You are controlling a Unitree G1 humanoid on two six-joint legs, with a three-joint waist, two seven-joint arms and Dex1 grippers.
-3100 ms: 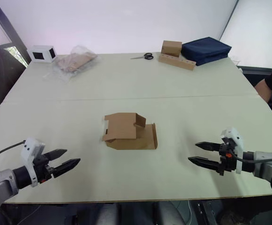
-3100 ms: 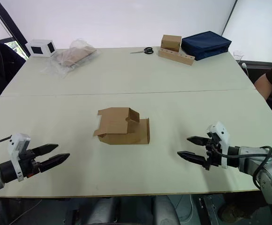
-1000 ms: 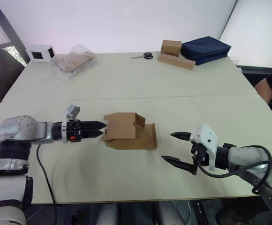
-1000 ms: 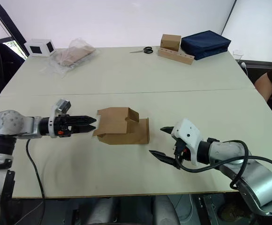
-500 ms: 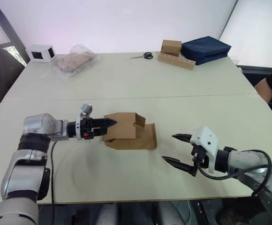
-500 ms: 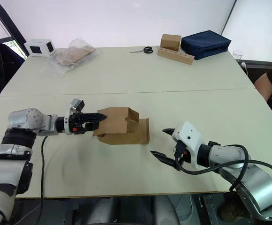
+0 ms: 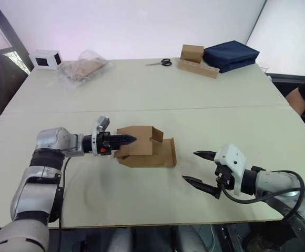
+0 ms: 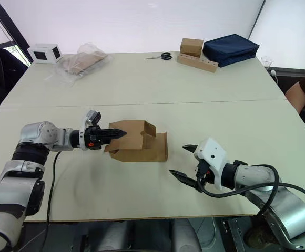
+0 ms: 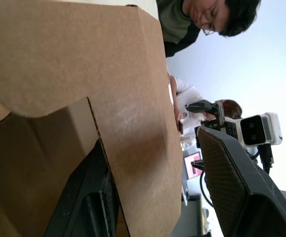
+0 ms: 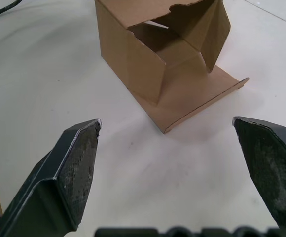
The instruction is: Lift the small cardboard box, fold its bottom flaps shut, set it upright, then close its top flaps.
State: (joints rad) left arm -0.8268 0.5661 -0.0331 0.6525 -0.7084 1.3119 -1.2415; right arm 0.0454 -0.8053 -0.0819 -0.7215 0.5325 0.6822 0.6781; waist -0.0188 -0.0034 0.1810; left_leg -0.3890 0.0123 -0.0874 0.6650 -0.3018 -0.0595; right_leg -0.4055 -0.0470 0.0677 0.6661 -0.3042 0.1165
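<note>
1. The box (image 7: pixel 144 147) lies on its side near the middle of the table (image 7: pixel 142 89), with one flap (image 7: pixel 165 153) spread flat on the table toward the right gripper (image 7: pixel 200 169).
2. If the box is lifted by a single thin wall, the wall can be bent or the box can be turned around the hold and dropped; the cardboard is judged to be light and weak.
3. If the right gripper is brought in too low, the flat flap can be pushed and the box can slide on the table.
4. The left gripper (image 8: pixel 117 134) is placed at the left end of the box. In the left wrist view a cardboard wall (image 9: pixel 133 123) is seen between the two fingers (image 9: pixel 232 192), with the jaws only a little apart; whether the wall is already pinched cannot be told surely.
5. The jaws of the right gripper are held wide apart, nothing is touched, and they are aimed at the open end of the box.
</note>
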